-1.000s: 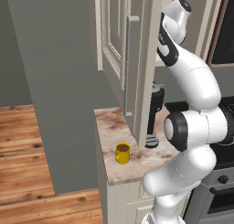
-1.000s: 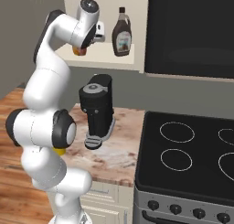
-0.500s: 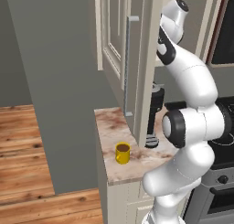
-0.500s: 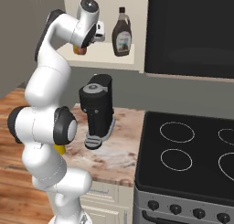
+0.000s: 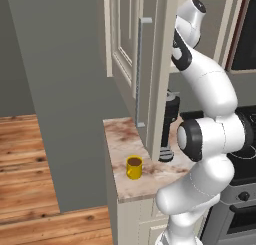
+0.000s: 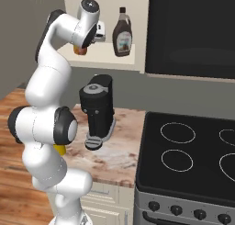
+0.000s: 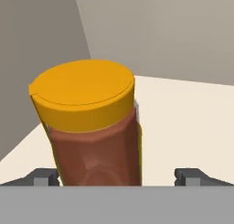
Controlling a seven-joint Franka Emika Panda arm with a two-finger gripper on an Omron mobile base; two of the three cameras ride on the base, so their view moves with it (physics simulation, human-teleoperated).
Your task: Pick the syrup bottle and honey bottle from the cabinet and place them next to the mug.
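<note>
The honey bottle (image 7: 93,127), amber with a yellow cap, stands upright close in front of my gripper (image 7: 118,176). The gripper is open, one fingertip on each side of the bottle, and I cannot tell whether they touch it. In the right base view my hand (image 6: 99,32) reaches into the cabinet over the pale shelf (image 6: 114,61), and a bit of the honey bottle (image 6: 81,51) shows below it. The dark brown syrup bottle (image 6: 122,33) stands on the shelf just to the right. Down on the counter sits the yellow mug (image 5: 134,167), below the open cabinet door (image 5: 122,49).
A black cylindrical appliance (image 6: 97,110) stands on the marble counter (image 5: 120,139) under the cabinet, right of the mug. A black stovetop (image 6: 193,155) lies to the right, with a dark panel (image 6: 193,31) above it. The door's grey bar handle (image 5: 140,71) hangs near the arm.
</note>
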